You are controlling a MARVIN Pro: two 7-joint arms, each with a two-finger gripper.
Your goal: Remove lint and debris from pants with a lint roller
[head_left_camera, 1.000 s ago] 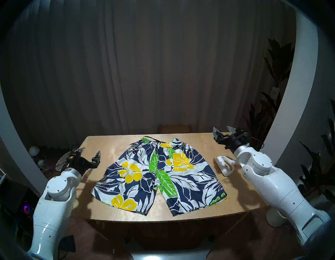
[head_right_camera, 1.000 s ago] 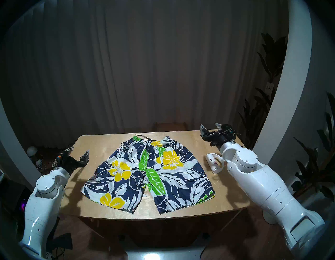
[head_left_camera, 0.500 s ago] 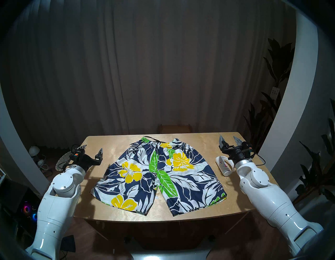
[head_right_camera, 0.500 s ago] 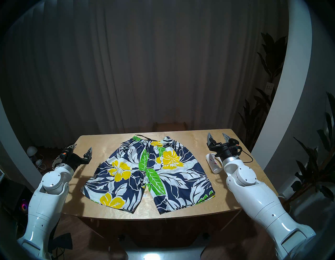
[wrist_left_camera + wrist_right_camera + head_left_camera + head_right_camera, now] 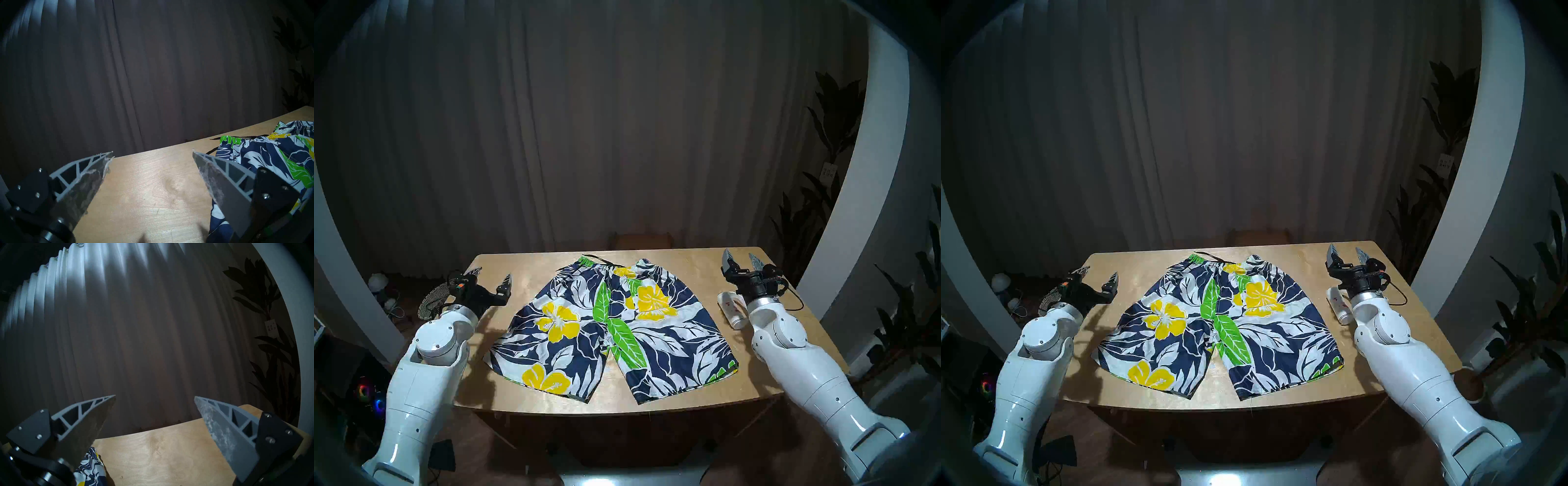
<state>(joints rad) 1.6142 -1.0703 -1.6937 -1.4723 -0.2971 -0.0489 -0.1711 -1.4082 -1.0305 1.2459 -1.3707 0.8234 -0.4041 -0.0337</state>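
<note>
I count one pair of floral shorts (image 5: 612, 325) spread flat mid-frame on one wooden table (image 5: 694, 268), and one white lint roller (image 5: 732, 310) right of them, untouched. Left gripper (image 5: 493, 276) and right gripper (image 5: 742, 259) both gape, empty. Bare wood borders the table's side edges.

Right tool (image 5: 742, 260) dropped lower, rolled upright, fingers now pointing up-forward; wrist now covers lint roller (image 5: 732, 310) handle, only drum visible. Left tool (image 5: 493, 275) crept forward along counter (image 5: 687, 268) left edge. Right forearm swung inward.
</note>
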